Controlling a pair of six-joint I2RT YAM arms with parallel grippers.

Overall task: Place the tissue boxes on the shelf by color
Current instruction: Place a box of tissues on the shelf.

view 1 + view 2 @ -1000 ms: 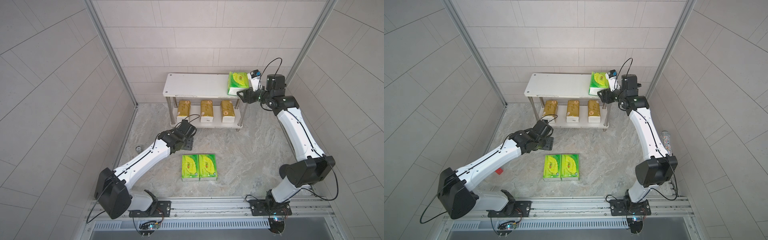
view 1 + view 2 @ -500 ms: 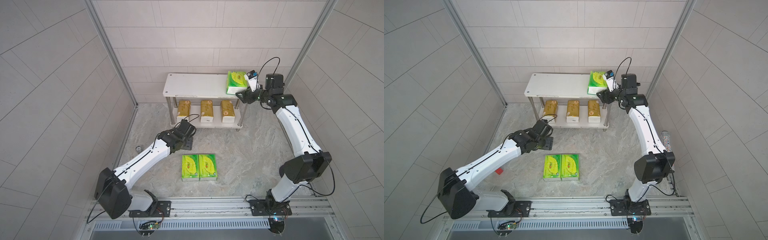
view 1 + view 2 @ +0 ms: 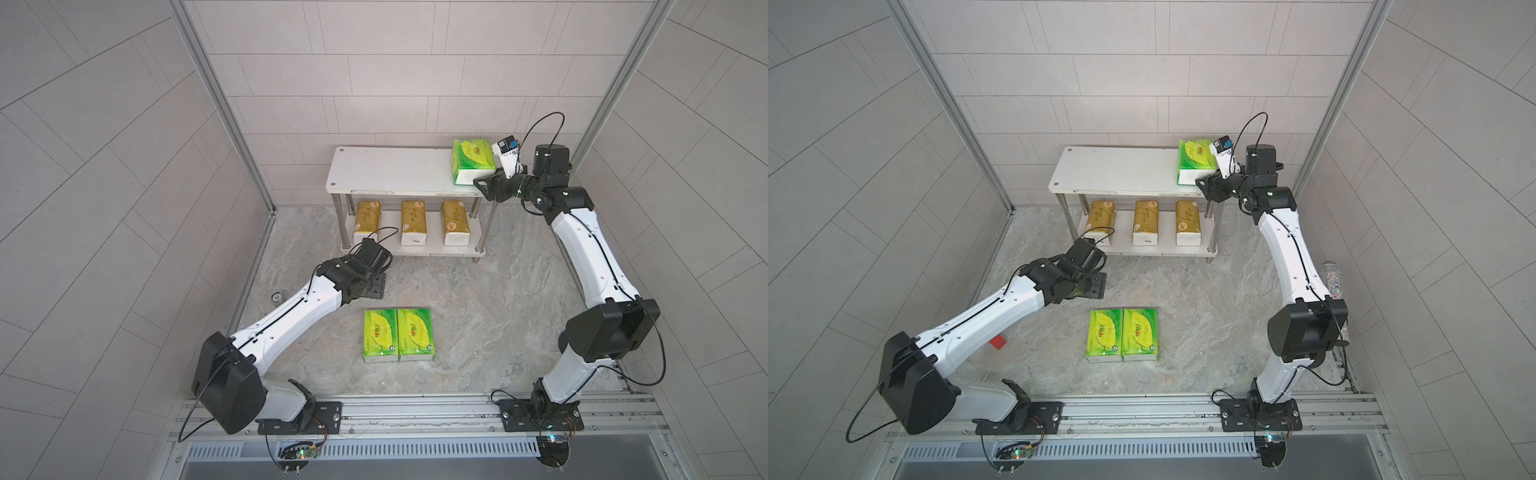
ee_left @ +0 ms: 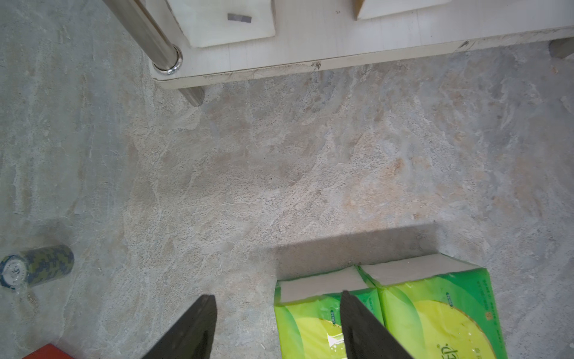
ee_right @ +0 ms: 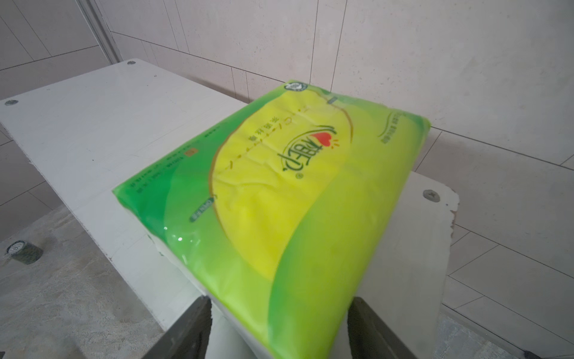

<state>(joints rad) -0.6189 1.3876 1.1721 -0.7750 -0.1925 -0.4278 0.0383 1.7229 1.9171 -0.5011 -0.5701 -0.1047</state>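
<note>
Progress: gold packs (image 3: 413, 222) fill the lower shelf (image 3: 432, 248); my right end effector (image 3: 484, 187) grips one green pack (image 3: 473, 162) on its top; left end effector (image 4: 276, 296), open, hovers by two floor packs (image 3: 399, 338).

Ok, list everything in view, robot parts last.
shelf: one, white boards on metal legs, by the back wall.
gold-brown tissue packs: three, in a row on the lower board.
green tissue pack: one, green-yellow, right end of the top board.
floor green packs: two, green-yellow, side by side on the floor.
patterned cylinder: one, blue-green, floor beside the left arm.
red block: one, red, floor beneath the left arm.
glittery cylinder: one, silvery, between right arm and wall.
left pincer: one, black, open, empty, above the floor.
right pincer: one, black, closed on the green tissue pack.
</note>
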